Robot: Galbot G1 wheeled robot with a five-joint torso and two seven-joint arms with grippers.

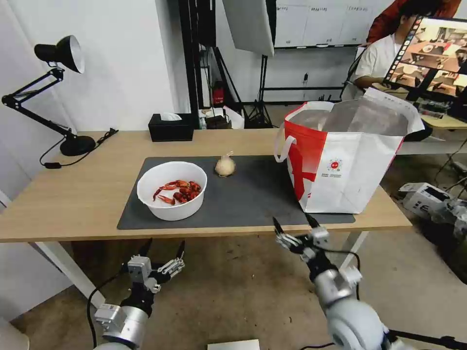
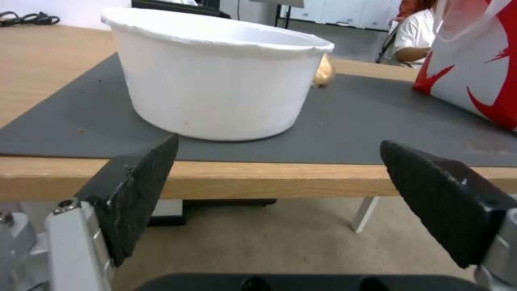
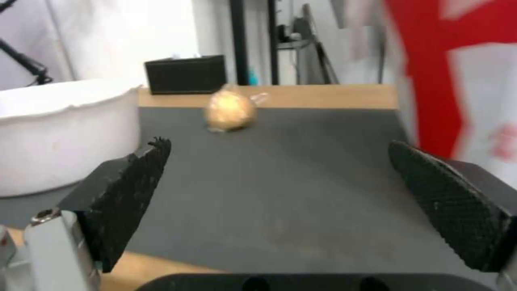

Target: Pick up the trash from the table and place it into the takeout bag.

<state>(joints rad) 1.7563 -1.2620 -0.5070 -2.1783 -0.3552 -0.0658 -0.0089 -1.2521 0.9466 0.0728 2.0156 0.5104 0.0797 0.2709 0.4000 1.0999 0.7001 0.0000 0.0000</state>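
Long light-wood table [image 1: 73, 194] on white legs, dark grey mat [image 1: 253, 199] laid across its middle. On the mat's left part, a white round bowl [image 1: 171, 190] holding red crayfish shells [image 1: 177, 190] in the bottom, upright, rim slightly ragged in the left wrist view. Behind and to the right of the bowl, well apart from it, a knotted beige pouch [image 1: 225, 166] sitting on the mat near its far edge, knot up. At the right end of the mat, a takeout bag [image 1: 348, 165] standing upright and gaping open, white with a red side panel, round red logo on the front, silver lining visible inside, one white loop handle hanging off the left side toward the pouch. Black tissue box [image 1: 170, 127] at the far table edge, off the mat; black desk lamp [image 1: 53, 92] at the far left. Left hand [image 1: 163, 248] below and in front of the near table edge, under the bowl's side of the mat, fingers spread wide, holding nothing; bowl directly ahead between the two black pads [image 2: 137, 190] in its wrist view. Right hand [image 1: 293, 227] just at the near table edge, in front of the bag's left corner, likewise spread open and empty; pouch ahead across the bare mat in its wrist view, bowl wall to one side, red and white bag panel to the other, both blurred.
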